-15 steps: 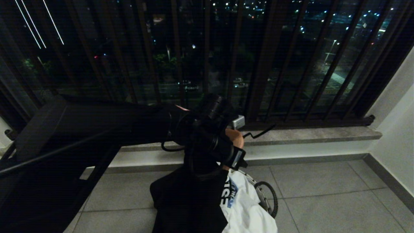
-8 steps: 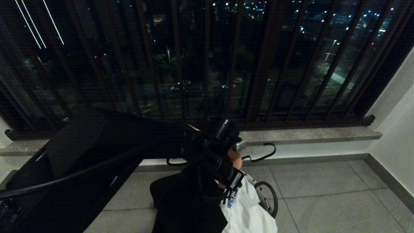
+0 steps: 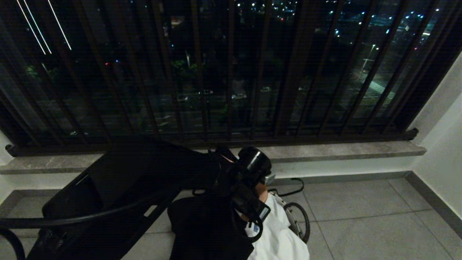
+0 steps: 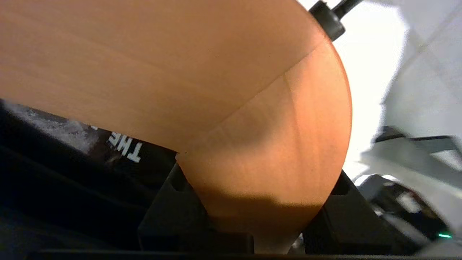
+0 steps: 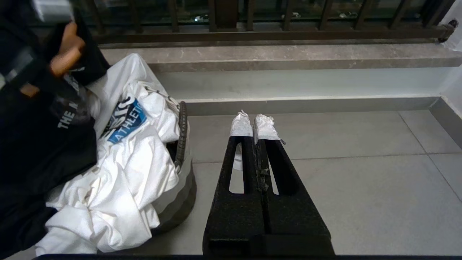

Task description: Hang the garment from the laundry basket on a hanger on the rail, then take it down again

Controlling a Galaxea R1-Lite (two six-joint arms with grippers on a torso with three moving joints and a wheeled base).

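Note:
My left gripper [image 4: 260,213] is shut on the wide middle of a wooden hanger [image 4: 202,72], whose black hook [image 3: 291,190] points to the right. A black garment [image 3: 207,231] with white lettering hangs from the hanger and drapes low over the laundry basket [image 5: 182,180]. The basket stands on the floor with a white printed garment [image 5: 126,166] heaped in it and its black loop handle [image 3: 302,219] to the right. My left gripper [image 3: 260,191] is just above the basket. My right gripper [image 5: 252,124] is shut and empty, low beside the basket. The rail is out of view.
A grey stone window sill [image 3: 343,151] runs under dark vertical window bars [image 3: 231,72] ahead. A white wall [image 3: 444,144] closes the right side. Grey floor tiles [image 3: 361,224] spread to the right of the basket.
My left arm has come down with the hanger and the black garment, from sill height to just above the basket. The right gripper has stayed still.

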